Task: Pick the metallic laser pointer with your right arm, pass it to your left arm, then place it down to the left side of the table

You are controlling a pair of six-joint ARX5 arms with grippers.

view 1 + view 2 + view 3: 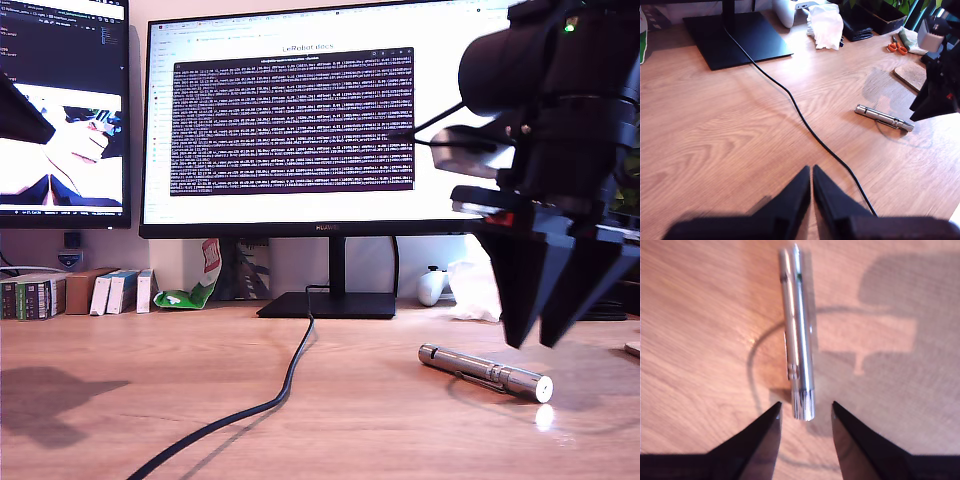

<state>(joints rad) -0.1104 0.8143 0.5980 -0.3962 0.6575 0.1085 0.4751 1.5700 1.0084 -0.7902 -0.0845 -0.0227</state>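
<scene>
On the light-brown wood-grain tabletop [120,400], toward the exterior view's right, lies the slim silver metal laser pointer [485,372], flat on its side with its pale round end facing the camera. Above it hangs my second gripper [806,416], its black wedge fingers [762,440] parted to either side of the pointer's near end, not touching it. My first gripper [811,176] has its fingers pressed together, grasping nothing, beside the thin black cable [805,122] crossing the wood.
</scene>
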